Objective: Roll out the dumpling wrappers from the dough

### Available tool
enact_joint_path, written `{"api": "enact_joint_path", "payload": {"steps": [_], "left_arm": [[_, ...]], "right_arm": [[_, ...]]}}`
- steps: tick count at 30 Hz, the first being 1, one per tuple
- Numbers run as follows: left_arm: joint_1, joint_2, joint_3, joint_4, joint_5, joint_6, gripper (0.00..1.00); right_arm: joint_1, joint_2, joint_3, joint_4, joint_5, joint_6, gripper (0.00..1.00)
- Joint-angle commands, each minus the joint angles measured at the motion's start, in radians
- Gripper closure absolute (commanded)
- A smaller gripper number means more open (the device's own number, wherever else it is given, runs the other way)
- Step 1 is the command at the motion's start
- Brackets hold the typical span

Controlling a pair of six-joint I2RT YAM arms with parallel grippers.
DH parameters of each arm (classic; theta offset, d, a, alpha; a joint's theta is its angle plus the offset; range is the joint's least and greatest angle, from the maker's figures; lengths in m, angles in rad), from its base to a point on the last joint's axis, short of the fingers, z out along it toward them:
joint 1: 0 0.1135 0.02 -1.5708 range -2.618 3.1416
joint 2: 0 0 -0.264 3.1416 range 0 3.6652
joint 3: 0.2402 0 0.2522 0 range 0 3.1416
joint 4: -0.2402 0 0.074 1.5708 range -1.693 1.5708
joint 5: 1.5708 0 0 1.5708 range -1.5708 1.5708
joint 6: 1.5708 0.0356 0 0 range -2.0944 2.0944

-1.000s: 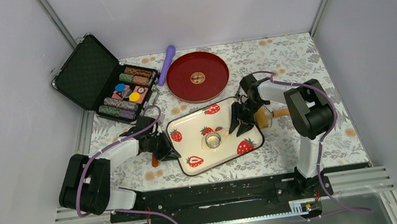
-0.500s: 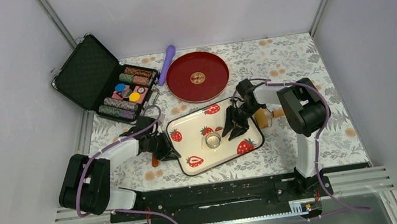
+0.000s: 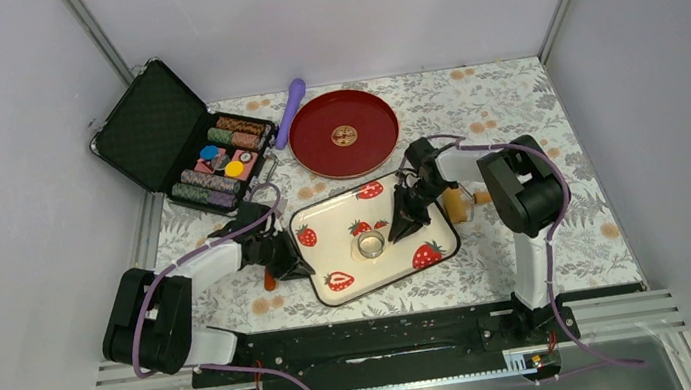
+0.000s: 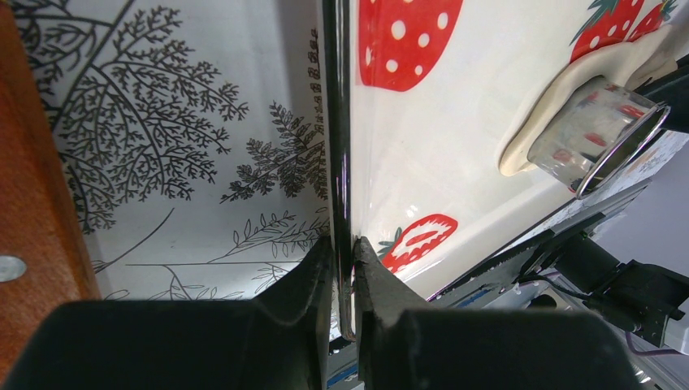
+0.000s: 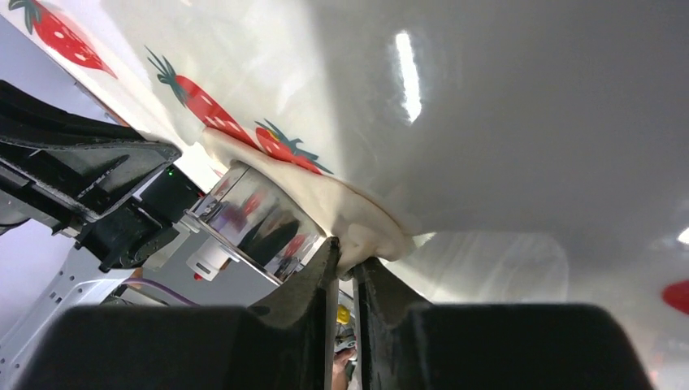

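The dough (image 5: pixel 325 195) is a flattened pale cream piece on the white strawberry tray (image 3: pixel 331 227). A small metal ring cutter (image 3: pixel 369 244) stands on it, also in the right wrist view (image 5: pixel 252 215) and the left wrist view (image 4: pixel 597 138). My right gripper (image 3: pixel 403 220) is over the tray just right of the cutter. In its own view (image 5: pixel 345 260) it is shut on the dough's near edge. My left gripper (image 4: pixel 345 252) is shut on the tray's black left rim (image 4: pixel 337 146). The dough (image 4: pixel 561 89) spreads under the cutter. No separate round wrapper shows.
A wooden roller (image 3: pixel 468 201) lies right of the tray, in front of my right arm. A red round plate (image 3: pixel 343 133) and a purple tool (image 3: pixel 290 109) are at the back. An open black case of chips (image 3: pixel 205 153) sits back left. An orange-brown object (image 3: pixel 270 282) lies by my left gripper.
My right gripper has moved left across the tray toward the ring cutter and its fingers have come together on the dough's edge. The left arm and tray have not moved.
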Motion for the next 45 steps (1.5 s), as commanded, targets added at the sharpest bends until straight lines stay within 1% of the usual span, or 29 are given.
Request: {"api": "enact_joint_path", "payload": {"steps": [1, 3, 10, 22, 27, 31, 37, 45], "left_arm": [[-0.004, 0.027, -0.017, -0.022, -0.126, 0.052, 1.0], [-0.004, 0.025, -0.016, -0.023, -0.126, 0.052, 1.0], [-0.004, 0.023, -0.014, -0.027, -0.126, 0.055, 1.0], [-0.003, 0.019, -0.013, -0.035, -0.129, 0.062, 1.0], [-0.004, 0.017, -0.015, -0.036, -0.13, 0.064, 1.0], [-0.003, 0.016, -0.016, -0.035, -0.129, 0.066, 1.0], [-0.004, 0.014, -0.017, -0.036, -0.129, 0.067, 1.0], [-0.004, 0.012, -0.014, -0.036, -0.127, 0.067, 1.0]], "right_arm": [[0.01, 0.015, 0.029, -0.049, 0.117, -0.027, 0.85], [0.006, 0.005, 0.044, -0.063, 0.13, -0.037, 0.88], [-0.033, -0.015, 0.092, -0.099, 0.127, -0.051, 0.89], [-0.068, 0.001, 0.155, -0.13, 0.102, -0.059, 0.88], [-0.075, 0.018, 0.206, -0.16, 0.095, -0.068, 0.87], [-0.075, 0.031, 0.249, -0.179, 0.061, -0.067, 0.86], [-0.057, 0.042, 0.295, -0.21, 0.026, -0.071, 0.85], [0.018, 0.019, 0.341, -0.237, 0.014, -0.062, 0.84]]}}
